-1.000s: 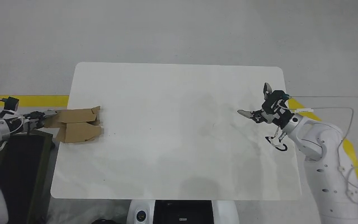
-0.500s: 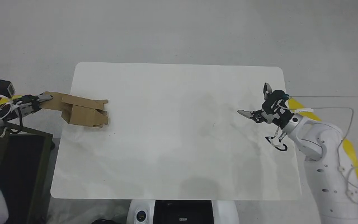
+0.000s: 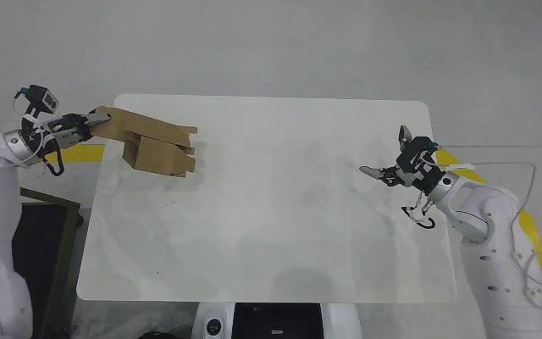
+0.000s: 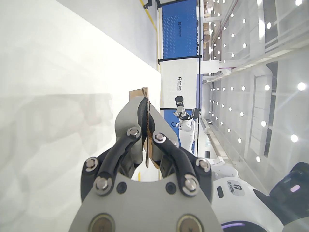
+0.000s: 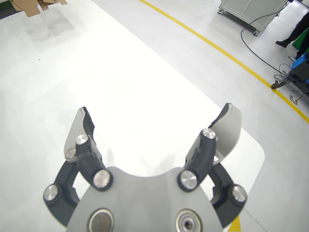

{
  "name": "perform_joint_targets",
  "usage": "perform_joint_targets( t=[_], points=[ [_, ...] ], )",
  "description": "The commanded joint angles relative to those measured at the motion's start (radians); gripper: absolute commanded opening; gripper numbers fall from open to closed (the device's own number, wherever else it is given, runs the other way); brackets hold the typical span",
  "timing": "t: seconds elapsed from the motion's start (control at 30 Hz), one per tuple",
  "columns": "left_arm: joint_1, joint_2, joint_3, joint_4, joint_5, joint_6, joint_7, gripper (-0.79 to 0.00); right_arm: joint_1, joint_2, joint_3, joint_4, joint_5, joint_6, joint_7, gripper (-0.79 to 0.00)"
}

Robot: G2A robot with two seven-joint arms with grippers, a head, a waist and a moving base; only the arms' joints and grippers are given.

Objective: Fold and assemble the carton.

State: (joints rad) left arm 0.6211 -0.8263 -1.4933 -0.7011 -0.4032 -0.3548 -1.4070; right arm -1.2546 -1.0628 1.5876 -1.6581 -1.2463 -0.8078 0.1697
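Pinching one end of the carton (image 3: pixel 152 140), your left gripper (image 3: pixel 91 124) holds it lifted over the far left corner of the table (image 3: pixel 296 254), long axis running rightward and slightly nearer from the jaws. Your right gripper (image 3: pixel 384 151) sits at the right edge, spread wide and empty, well apart; the carton's free end lies off to its left.

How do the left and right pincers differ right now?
The left pincer is shut on the carton edge; the right pincer is open and empty. The left pincer is by the table far left corner, holding the carton off the surface; the right pincer is over the right side, far from the carton. Both have the same build.
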Motion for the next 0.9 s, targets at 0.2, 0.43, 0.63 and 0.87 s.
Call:
perform_joint_targets(
  t=[0.2, 0.43, 0.63, 0.87],
  points=[
    [-0.036, -0.053, 0.128, -0.127, -0.086, -0.006, 0.051, -0.785, 0.0, 0.0, 0.0, 0.0, 0.0, 0.0, 0.0, 0.0],
    [-0.089, -0.109, 0.264, -0.186, -0.159, -0.037, 0.053, -0.785, 0.0, 0.0, 0.0, 0.0, 0.0, 0.0, 0.0, 0.0],
    [-0.124, -0.149, 0.363, -0.191, -0.17, -0.085, 0.055, -0.785, 0.0, 0.0, 0.0, 0.0, 0.0, 0.0, 0.0, 0.0],
    [-0.125, -0.177, 0.439, -0.219, -0.178, -0.095, 0.036, -0.785, 0.0, 0.0, 0.0, 0.0, 0.0, 0.0, 0.0, 0.0]
  ],
)
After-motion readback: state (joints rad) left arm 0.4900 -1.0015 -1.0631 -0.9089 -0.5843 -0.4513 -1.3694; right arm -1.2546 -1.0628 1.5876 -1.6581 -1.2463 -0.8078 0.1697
